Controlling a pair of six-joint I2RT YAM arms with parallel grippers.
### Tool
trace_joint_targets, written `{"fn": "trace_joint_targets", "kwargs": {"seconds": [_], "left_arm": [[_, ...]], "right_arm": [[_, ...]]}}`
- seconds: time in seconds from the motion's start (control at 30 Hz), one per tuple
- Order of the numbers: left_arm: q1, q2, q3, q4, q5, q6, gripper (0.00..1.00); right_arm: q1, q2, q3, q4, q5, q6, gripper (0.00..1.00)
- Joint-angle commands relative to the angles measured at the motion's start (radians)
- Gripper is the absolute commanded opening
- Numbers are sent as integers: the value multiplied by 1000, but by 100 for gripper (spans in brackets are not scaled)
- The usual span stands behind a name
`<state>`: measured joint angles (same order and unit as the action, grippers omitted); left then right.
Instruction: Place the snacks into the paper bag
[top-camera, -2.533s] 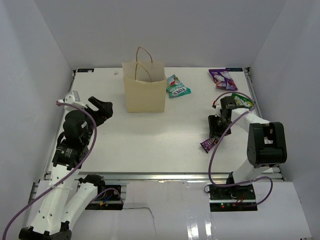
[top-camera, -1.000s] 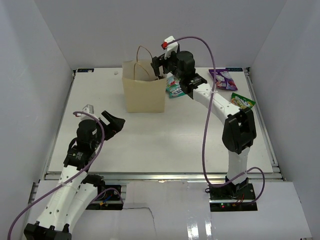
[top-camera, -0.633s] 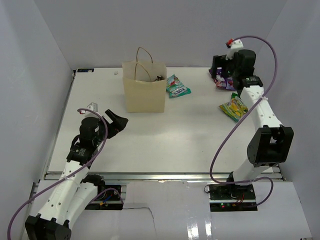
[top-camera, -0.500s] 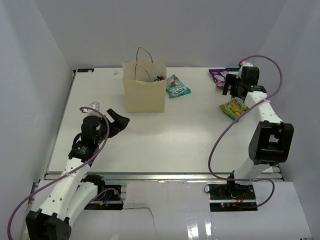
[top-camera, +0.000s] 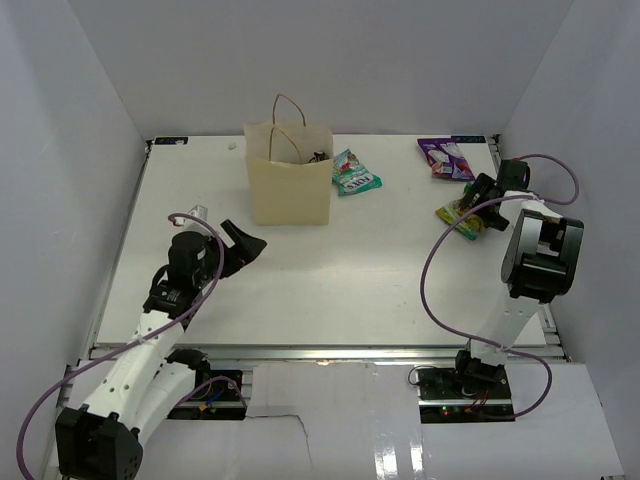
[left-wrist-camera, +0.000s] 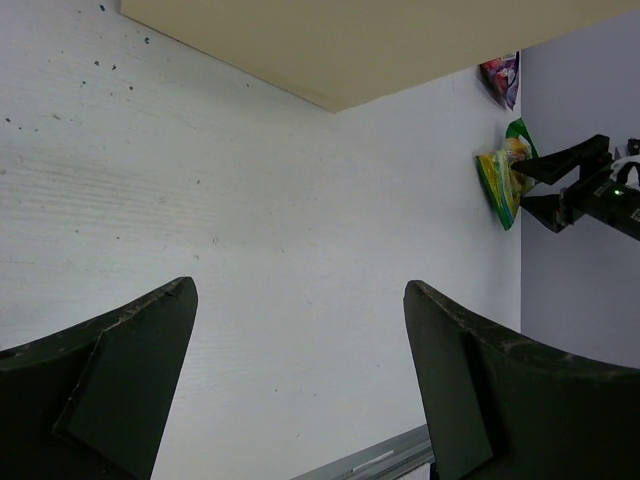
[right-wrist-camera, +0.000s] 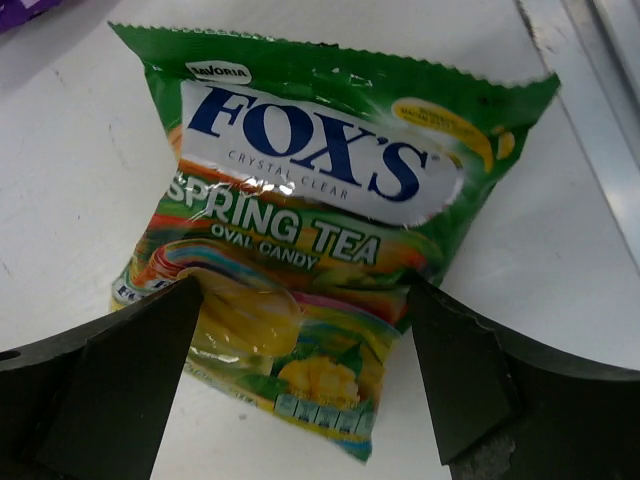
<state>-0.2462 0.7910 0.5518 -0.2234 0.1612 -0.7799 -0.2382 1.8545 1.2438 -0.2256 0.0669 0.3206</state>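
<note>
The tan paper bag (top-camera: 288, 180) stands upright at the back centre; its base shows in the left wrist view (left-wrist-camera: 350, 40). A teal-green pouch (top-camera: 355, 173) lies right of it. A purple-white packet (top-camera: 447, 157) lies at the back right. A green-yellow packet (top-camera: 460, 213) lies flat on the table. My right gripper (top-camera: 477, 208) is open and low, its fingers on either side of that packet's (right-wrist-camera: 310, 240) near end, around the midpoint (right-wrist-camera: 300, 350). My left gripper (top-camera: 247, 246) is open and empty above bare table (left-wrist-camera: 300, 330).
White walls close in the table on three sides. The table's right edge rail (right-wrist-camera: 590, 80) runs close to the green-yellow packet. In the left wrist view that packet (left-wrist-camera: 497, 180) and the right gripper (left-wrist-camera: 540, 182) show at the far right.
The right arm carried a dark purple bar to the bag's mouth, swung empty to the back right, then came down over the green-yellow packet. The left gripper has edged right.
</note>
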Motion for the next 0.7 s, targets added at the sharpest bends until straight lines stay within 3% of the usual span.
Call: {"fn": "trace_joint_targets", "kwargs": {"seconds": [0.0,0.13,0.17,0.2,0.23,0.27,0.4,0.47,0.67], "left_arm": [[-2,-38,-21,21,24,-16,95],[-2,-61,-24,7,20,-22,95],[-4,-65,-24,6,18,-27,95],[-4,-68,-27,6,18,-30,95],[-2,-68,-29,6,18,-32,95],[-2,-64,-26,6,20,-33,95],[-2,-41,-10,7,26,-22,95],[-4,-30,-3,9,29,-18,95],[-2,-18,-6,27,41,-12,95]], "right_arm": [[2,84,77,98,-56,67,91],[0,114,63,132,-136,26,98],[-9,101,48,156,-162,15,89],[-16,95,14,172,-217,14,71],[-24,80,0,181,-237,11,61],[-26,71,-12,195,-262,-4,41],[-27,0,-72,244,-399,-78,15],[-27,-64,-115,279,-468,-127,8],[-13,-176,-93,299,-810,-296,8]]}}
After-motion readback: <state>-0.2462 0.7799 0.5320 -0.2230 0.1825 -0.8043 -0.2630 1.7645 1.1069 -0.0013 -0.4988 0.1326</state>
